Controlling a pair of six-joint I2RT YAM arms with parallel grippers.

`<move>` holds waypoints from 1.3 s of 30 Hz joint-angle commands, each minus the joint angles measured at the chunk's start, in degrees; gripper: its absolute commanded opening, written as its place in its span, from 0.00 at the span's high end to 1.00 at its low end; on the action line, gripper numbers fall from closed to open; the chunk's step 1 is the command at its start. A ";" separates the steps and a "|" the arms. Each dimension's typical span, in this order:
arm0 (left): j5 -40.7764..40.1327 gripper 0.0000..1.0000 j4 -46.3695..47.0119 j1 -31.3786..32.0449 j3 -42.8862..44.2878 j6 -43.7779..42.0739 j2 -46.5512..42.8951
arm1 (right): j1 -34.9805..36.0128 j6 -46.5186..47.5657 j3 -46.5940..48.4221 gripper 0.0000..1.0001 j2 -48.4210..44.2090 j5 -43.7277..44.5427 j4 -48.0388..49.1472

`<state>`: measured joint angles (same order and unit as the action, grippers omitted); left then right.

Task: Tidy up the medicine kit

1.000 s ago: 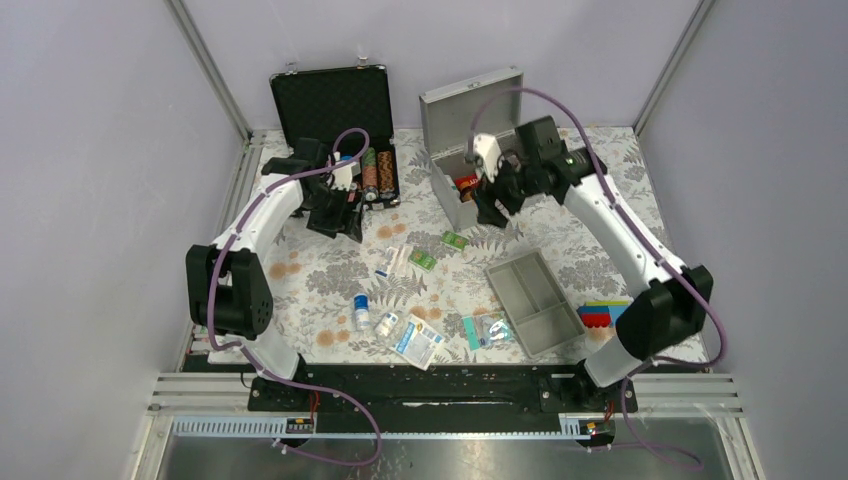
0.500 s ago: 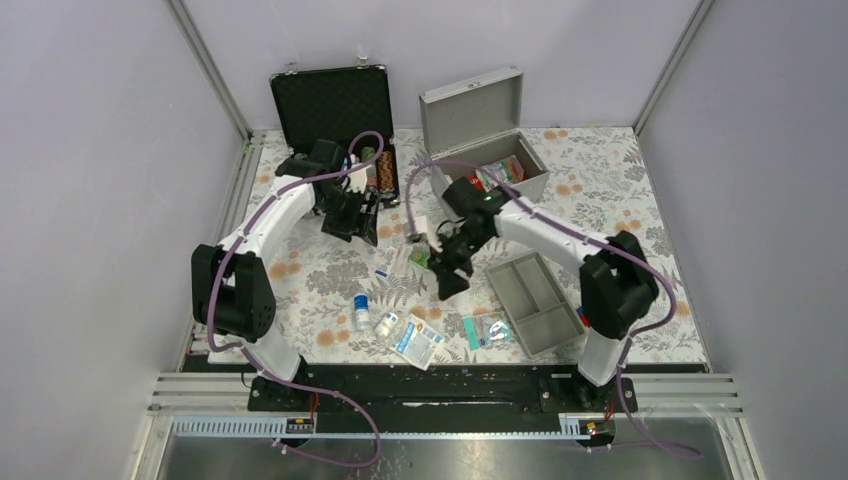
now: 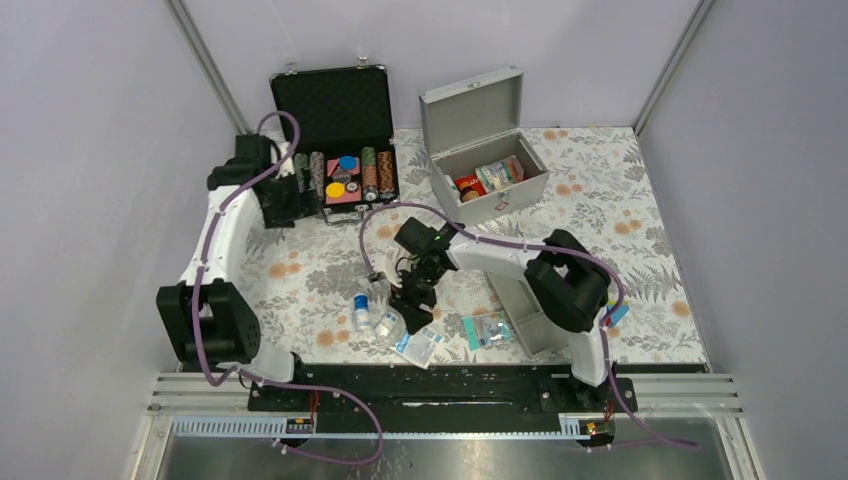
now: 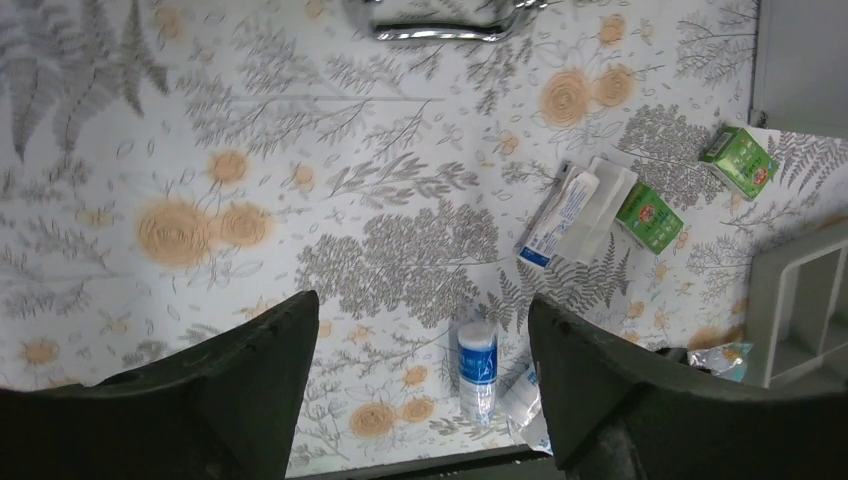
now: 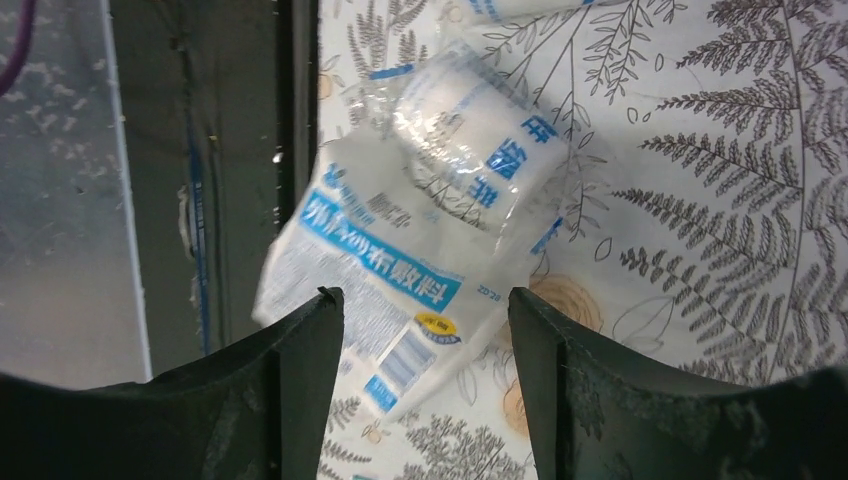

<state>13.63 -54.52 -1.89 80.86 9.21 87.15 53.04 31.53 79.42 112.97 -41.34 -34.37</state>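
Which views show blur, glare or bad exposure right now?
Top external: even light, sharp, only soft shadows on the floral table. Left wrist: the table's print is sharp, there is glare on the chrome handle, and the left tool is a dark, underexposed foreground shape. Right wrist: the wrapped roll and flat packet look slightly smeared, the wrap glints, and the right tool is dark too.

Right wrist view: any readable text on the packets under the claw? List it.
Flat packet, blue band: Chinese characters, seemingly ending "布敷料"; the start is blurred.
Flat packet, yellow logo and small print near the barcode: too small to read.
Roll: blue Chinese characters, upside down and creased, not readable.
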 commanded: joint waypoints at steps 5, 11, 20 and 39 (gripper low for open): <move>4.84 0.25 2.39 -7.73 -7.35 4.59 -6.75 | 1.57 3.06 2.11 0.39 5.86 4.27 -0.30; 5.83 0.26 3.75 -9.84 -8.27 5.02 -6.64 | 1.65 6.55 0.65 0.80 4.37 7.24 -3.00; 10.19 0.29 4.15 -9.54 -1.28 5.76 2.94 | -2.68 7.40 0.09 1.00 -12.04 8.06 -8.88; 12.94 0.33 -0.21 -6.02 13.41 -0.99 11.74 | -29.16 -27.52 26.70 1.00 -7.54 48.94 9.27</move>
<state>25.12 -54.37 -7.88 93.38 9.43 100.12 28.99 15.18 98.98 100.01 -4.91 -30.04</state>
